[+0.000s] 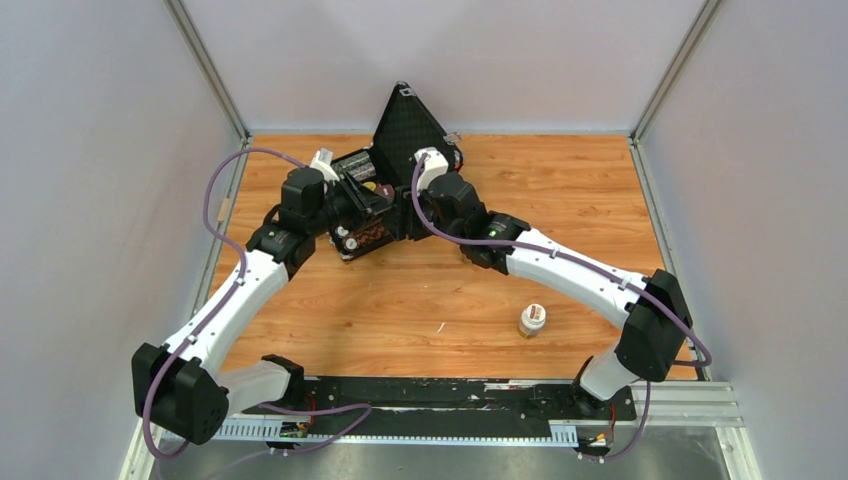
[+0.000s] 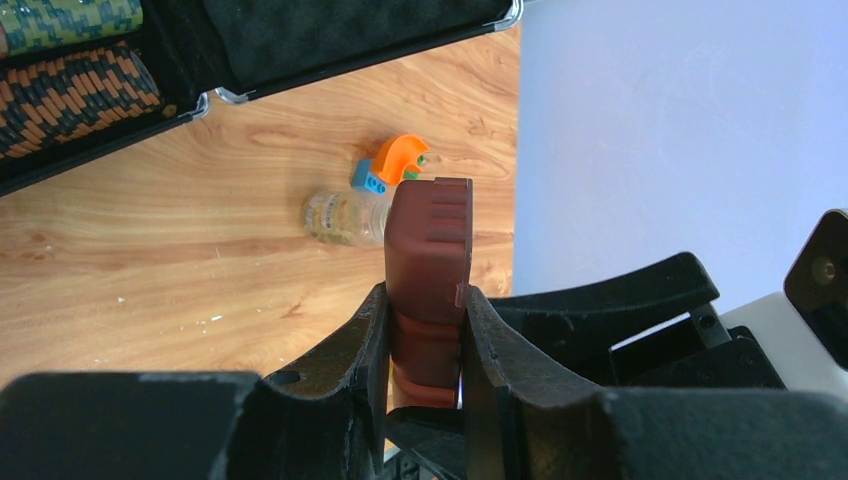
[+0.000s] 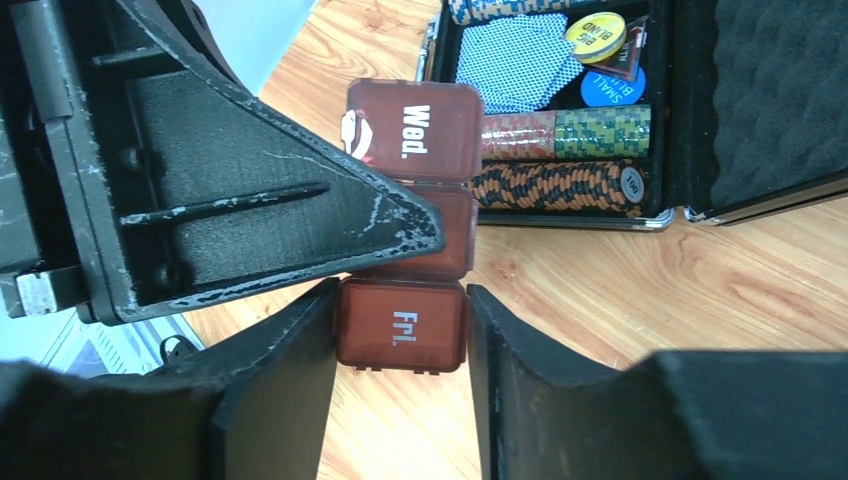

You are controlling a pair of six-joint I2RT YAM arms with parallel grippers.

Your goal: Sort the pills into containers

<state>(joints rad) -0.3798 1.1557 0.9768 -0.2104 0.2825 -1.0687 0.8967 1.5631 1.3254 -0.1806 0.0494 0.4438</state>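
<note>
Poker-chip case [image 1: 405,125] stands open at upper centre overhead; by it the left gripper [image 2: 425,300] pinches the brown pill strip [image 3: 415,130] mid-length, and the right gripper [image 3: 402,300] brackets its Fri. end, clamped or not I cannot tell. Light, rigid, slick plastic, I'd judge: grip its sides.

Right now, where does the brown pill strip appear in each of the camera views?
Top external: barely visible; the arms cover most of it.
Left wrist: pill strip at centre, edge-on in the left gripper.
Right wrist: centre, lids facing the camera.
Shared landmark: the open black case.
</note>
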